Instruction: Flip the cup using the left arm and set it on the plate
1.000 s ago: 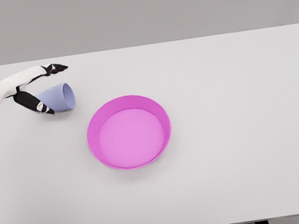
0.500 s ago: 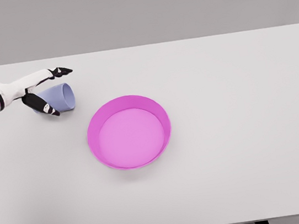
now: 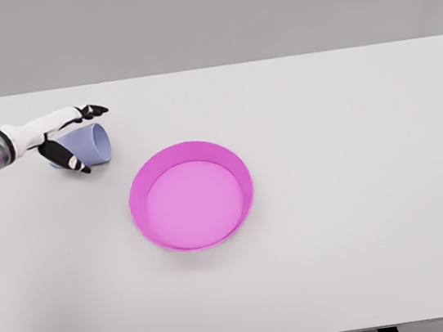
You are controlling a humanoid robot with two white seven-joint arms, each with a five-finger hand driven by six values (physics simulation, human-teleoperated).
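Lying on its side near the table's [image 3: 361, 221] left edge, toward the far corner, the cup [image 3: 88, 144] has its mouth turned right toward the plate [image 3: 191, 195]. A round cup in that posture can roll, so a glancing touch from a fingertip would likely nudge it away before any grip forms. If the grasp lands only on the narrow base end, the cup could pivot or slip during the flip and land tilted on the plate's raised rim.

The left hand [image 3: 65, 137] reaches in from the left edge, forearm nearly level with the tabletop. Its fingers are spread and straddle the cup, upper ones over the top, thumb low at the front, not clamped on it. The right arm is out of sight.
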